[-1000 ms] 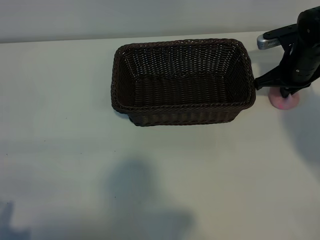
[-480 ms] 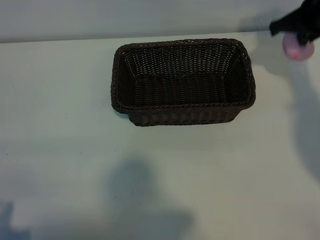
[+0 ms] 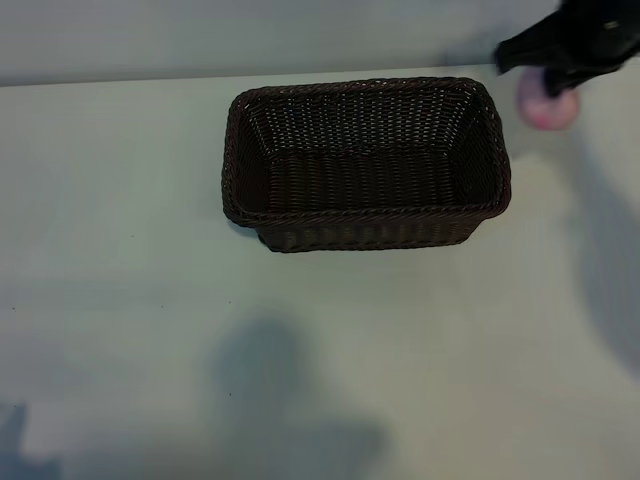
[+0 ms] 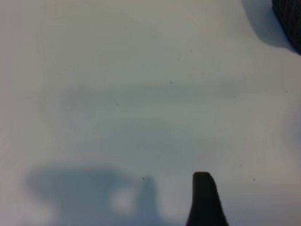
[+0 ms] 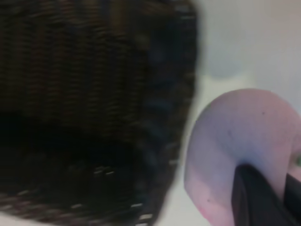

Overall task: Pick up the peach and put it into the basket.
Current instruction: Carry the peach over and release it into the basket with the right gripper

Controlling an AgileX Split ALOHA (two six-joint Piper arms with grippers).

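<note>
Above: right claw (image 3: 553, 88) pinching the small round pink peach (image 3: 548, 108) beside the basket's far right corner.
Detail: the large rectangular dark brown woven wicker basket (image 3: 366, 163) rests on the pale table (image 3: 150, 330) and holds nothing. The peach hangs clear of the table, just outside the basket's braided rim; in the right wrist view a dark finger (image 5: 256, 197) presses against the fruit (image 5: 235, 141) next to the basket wall (image 5: 94, 94). The left claw (image 4: 204, 200) stands spread over bare table, well apart from the basket, gripping nothing.
</note>
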